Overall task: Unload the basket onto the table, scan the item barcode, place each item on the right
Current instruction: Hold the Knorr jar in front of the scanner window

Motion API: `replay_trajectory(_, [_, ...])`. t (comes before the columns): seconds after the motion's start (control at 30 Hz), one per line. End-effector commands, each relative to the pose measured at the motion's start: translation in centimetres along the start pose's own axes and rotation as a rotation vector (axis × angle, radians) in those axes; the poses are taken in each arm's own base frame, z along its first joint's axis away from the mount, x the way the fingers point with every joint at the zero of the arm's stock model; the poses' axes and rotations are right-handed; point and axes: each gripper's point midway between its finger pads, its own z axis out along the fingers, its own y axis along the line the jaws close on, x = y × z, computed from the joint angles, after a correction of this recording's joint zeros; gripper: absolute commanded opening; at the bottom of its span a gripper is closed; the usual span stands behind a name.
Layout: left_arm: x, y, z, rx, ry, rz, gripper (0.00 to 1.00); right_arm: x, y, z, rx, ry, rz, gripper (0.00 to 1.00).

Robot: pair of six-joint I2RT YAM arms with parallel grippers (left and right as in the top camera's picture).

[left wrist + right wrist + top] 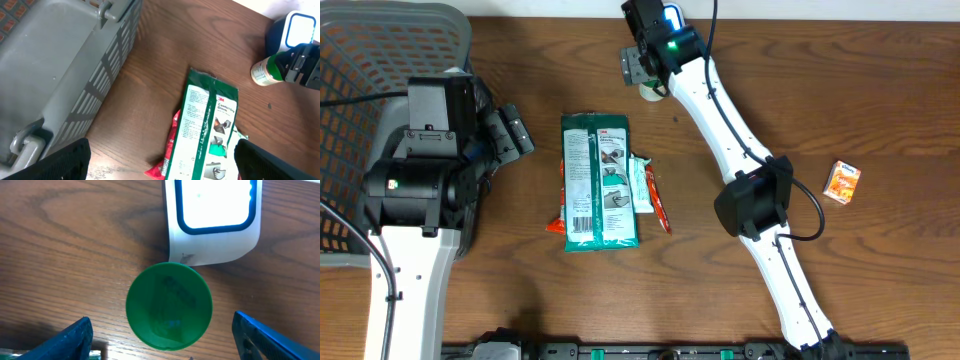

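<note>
Green-capped bottle (pixel 169 305) upright on bench, just beside scanner (pixel 212 225). Right fingers (pixel 75 337) open, flanking it, no grip; left fingers (pixel 65 160) open, idle. Likely pre-scan: grasp needed, barcode turned scannerward.

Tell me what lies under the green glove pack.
A red packet pokes out from under the pack at a corner; a white-green sachet lies along its side. Anything else beneath is covered.
</note>
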Motion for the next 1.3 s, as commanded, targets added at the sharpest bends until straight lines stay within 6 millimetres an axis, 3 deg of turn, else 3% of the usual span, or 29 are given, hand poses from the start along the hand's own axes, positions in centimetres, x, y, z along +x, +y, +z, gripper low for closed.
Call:
replay_trajectory(0.0, [-0.3,0.2,-0.2,-0.008,-0.009,0.01,0.91,0.9,-1.0,1.6,0.058,0.019,-0.027,0.85])
replay_trajectory(0.17, [-0.3,0.2,-0.2,-0.008,-0.009,0.01,0.91,2.2,-1.4,3.8,0.065,0.056,-0.026,0.86])
replay_trajectory(0.27, [-0.3,0.2,-0.2,-0.008,-0.009,0.01,0.91,2.4,-1.2,3.9,0.05,0.064,-0.025,0.84])
replay_trajectory(0.57, [-0.3,0.2,-0.2,-0.008,-0.009,0.01,0.92,3.2,-0.8,4.4,0.022,0.094,-0.028,0.59])
replay_trajectory(0.73, [-0.3,0.2,-0.2,-0.008,-0.009,0.01,0.92,2.7,-0.9,3.0,0.021,0.087,-0.026,0.49])
replay_trajectory(0.87, [-0.3,0.2,-0.2,-0.008,-0.009,0.01,0.92,2.5,-1.5,0.2,0.027,0.108,-0.014,0.48])
replay_trajectory(0.9, [-0.3,0.2,-0.2,-0.008,-0.009,0.01,0.91,2.5,-1.7,-0.2,0.029,0.111,-0.013,0.49])
replay_trajectory(1.0, [-0.3,0.2,-0.2,-0.008,-0.009,0.01,0.91,2.2,-1.8,-1.4,0.006,0.115,-0.007,0.71])
replay_trajectory(1.03, [-0.3,0.2,-0.2,-0.008,-0.009,0.01,0.91,2.2,-1.6,-1.5,-0.012,0.118,-0.004,0.83])
replay_trajectory(1.13, [-0.3,0.2,-0.2,-0.008,-0.009,0.01,0.91,1.5,-0.9,-0.9,-0.049,0.089,0.008,0.98])
replay_trajectory(1.27, [-0.3,0.2,-0.2,-0.008,-0.009,0.01,0.91,-0.1,-0.2,0.3,-0.067,0.017,0.046,0.99])
